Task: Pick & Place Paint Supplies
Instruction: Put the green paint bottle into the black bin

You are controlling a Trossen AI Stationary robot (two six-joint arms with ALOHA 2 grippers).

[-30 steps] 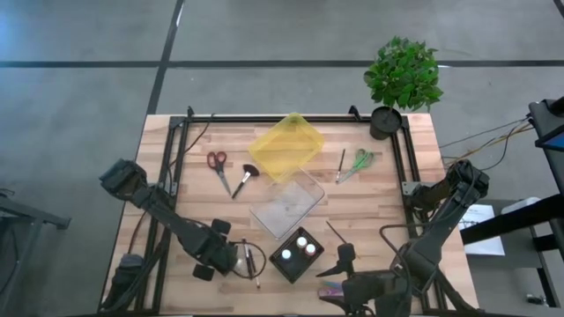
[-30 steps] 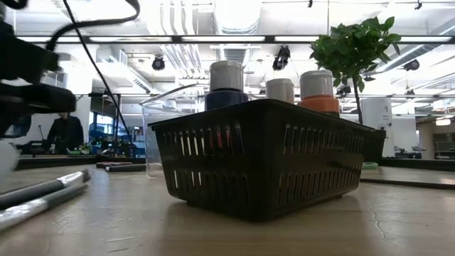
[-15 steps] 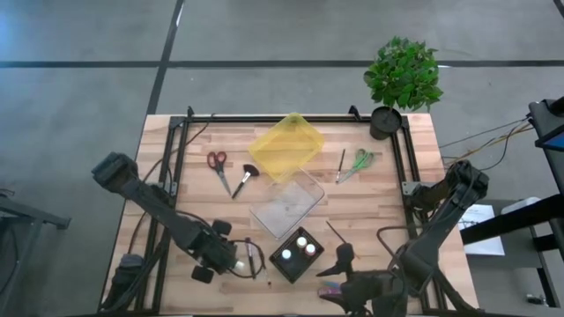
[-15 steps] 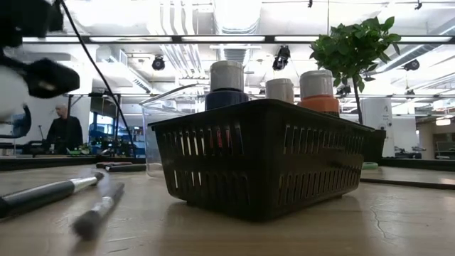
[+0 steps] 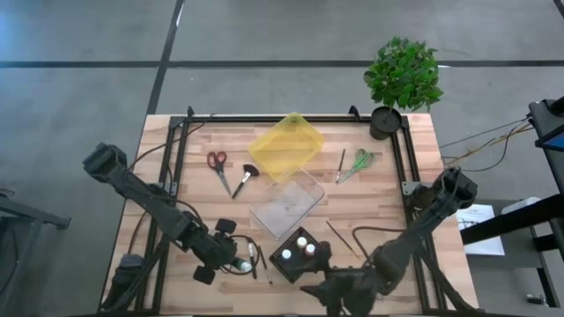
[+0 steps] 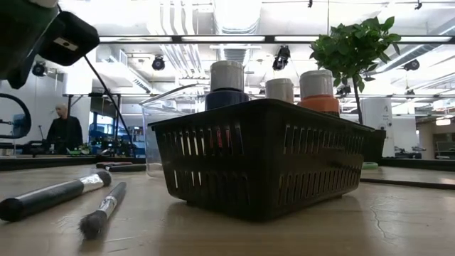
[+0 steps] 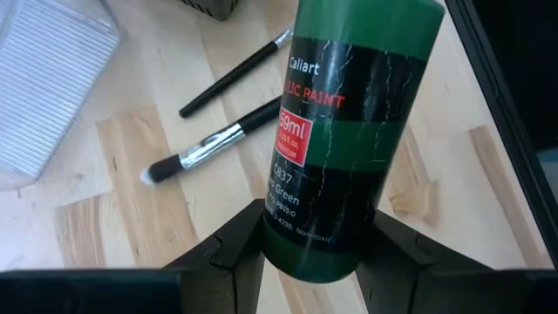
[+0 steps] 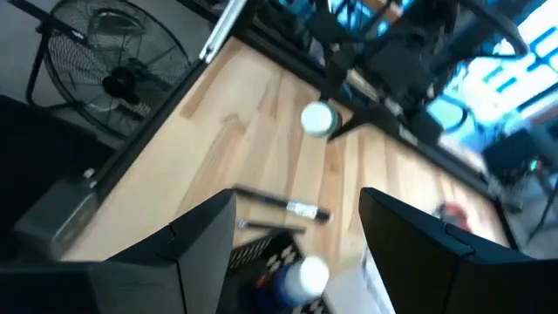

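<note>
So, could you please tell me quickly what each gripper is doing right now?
Left gripper: closed on the green paint bottle.
Right gripper: open, holding nothing.

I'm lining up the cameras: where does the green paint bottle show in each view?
High view: green white-capped paint bottle, lower left of centre.
Low view: top left corner.
Left wrist view: fills the middle.
Right wrist view: upper middle, cap showing.
Shared landmark: two black-handled brushes.
</note>
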